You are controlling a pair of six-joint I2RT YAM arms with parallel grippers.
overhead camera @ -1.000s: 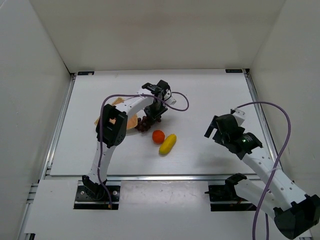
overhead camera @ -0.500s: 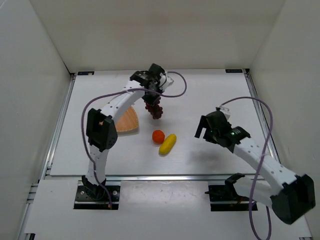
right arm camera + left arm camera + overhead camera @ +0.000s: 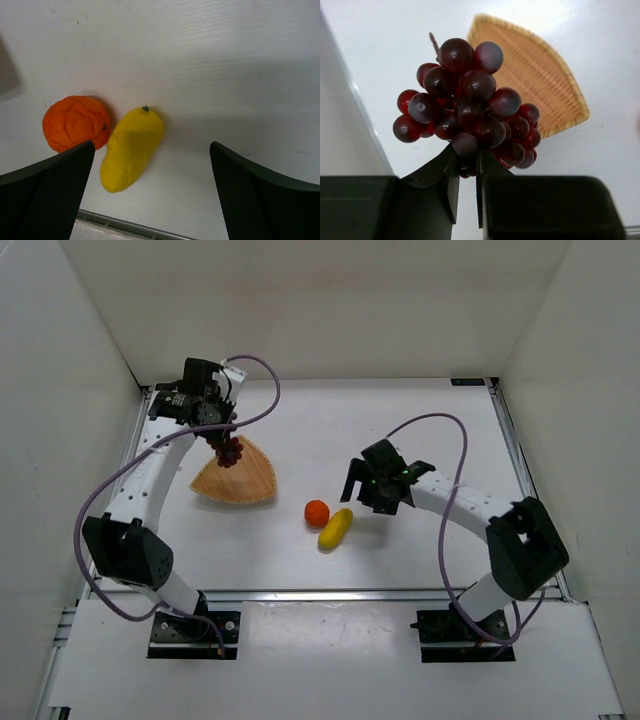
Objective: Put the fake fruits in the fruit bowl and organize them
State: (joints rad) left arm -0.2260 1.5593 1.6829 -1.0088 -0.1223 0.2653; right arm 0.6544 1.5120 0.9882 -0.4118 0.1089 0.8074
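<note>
The left arm (image 3: 150,475) rises from its base at the near left, bends at an elbow close to the left wall, and stretches along that wall to the far-left part of the tabletop (image 3: 420,420), its wrist turned downward. The left jaws are clamped on the topmost berries of the grapes (image 3: 465,100). From the wrist view the bunch stands out from the fingertips, clear of the tabletop. In the top view the grapes (image 3: 228,450) sit over the far, pointed end of the bowl (image 3: 240,480), which lies flat on the tabletop with its broad curved edge facing near.

The right arm (image 3: 460,510) climbs from the near-right base to an elbow by the right rail, then reaches left toward the middle, its wrist tipped down. The right jaws are wide apart and hold nothing. They hover just right of the banana (image 3: 336,528), and its wrist view looks down on the banana (image 3: 131,150) between the two fingers (image 3: 45,195), nearer the left one.

The banana lies on the tabletop right of the bowl, stem end pointing far and right. The orange (image 3: 317,512) sits close against its left side, between banana and bowl and apart from the bowl.
</note>
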